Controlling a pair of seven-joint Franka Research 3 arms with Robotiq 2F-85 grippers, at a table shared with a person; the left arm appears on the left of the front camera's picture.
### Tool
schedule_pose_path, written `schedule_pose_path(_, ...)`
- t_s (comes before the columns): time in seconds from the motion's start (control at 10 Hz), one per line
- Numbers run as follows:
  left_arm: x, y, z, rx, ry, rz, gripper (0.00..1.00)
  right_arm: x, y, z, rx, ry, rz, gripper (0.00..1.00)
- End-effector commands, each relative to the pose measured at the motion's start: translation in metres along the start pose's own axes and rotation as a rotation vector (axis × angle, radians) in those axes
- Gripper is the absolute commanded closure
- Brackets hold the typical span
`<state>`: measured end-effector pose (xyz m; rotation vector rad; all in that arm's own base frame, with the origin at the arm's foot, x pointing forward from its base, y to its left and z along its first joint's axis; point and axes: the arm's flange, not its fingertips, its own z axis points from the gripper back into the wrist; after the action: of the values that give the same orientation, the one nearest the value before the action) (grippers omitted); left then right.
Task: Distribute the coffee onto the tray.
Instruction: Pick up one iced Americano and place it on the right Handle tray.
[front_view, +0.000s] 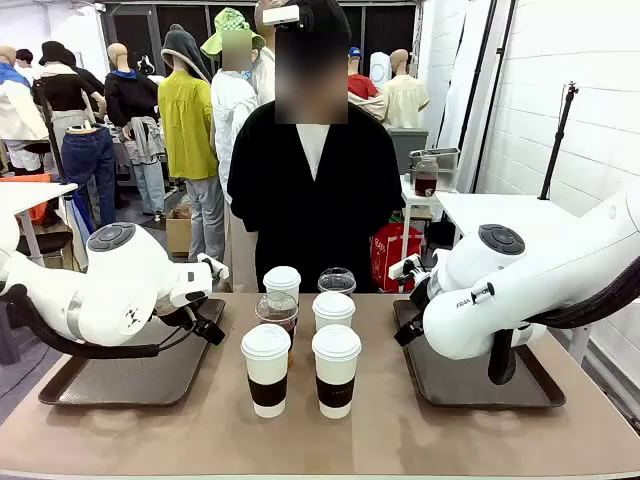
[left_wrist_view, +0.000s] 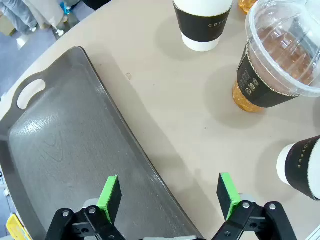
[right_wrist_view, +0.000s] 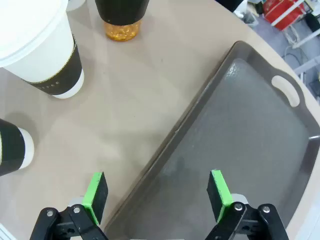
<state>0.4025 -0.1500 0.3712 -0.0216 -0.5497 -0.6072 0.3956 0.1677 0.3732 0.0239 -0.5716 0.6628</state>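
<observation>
Standing bunched on the beige tabletop (front_view: 380, 440), four white brown-sleeved paper cups (front_view: 336, 372) and two clear dome-lidded cups of amber drink (front_view: 277, 311) await distribution. Flanking them, left end effector (left_wrist_view: 168, 195) and right end effector (right_wrist_view: 157, 194) gape wide over bare dark grey trays (front_view: 95, 385), seemingly poised to fetch.
</observation>
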Motion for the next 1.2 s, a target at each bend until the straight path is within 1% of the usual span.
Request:
schedule_pose_path(0.0,0.0000,-0.0001,0.0000,0.000,0.000,0.000,0.00,0.0000,0.0000,0.0000,0.000,0.000,0.000,0.00)
schedule_pose_path(1.1,0.0000,-0.0001,0.0000,0.000,0.000,0.000,0.00,0.0000,0.0000,0.0000,0.000,0.000,0.000,0.00)
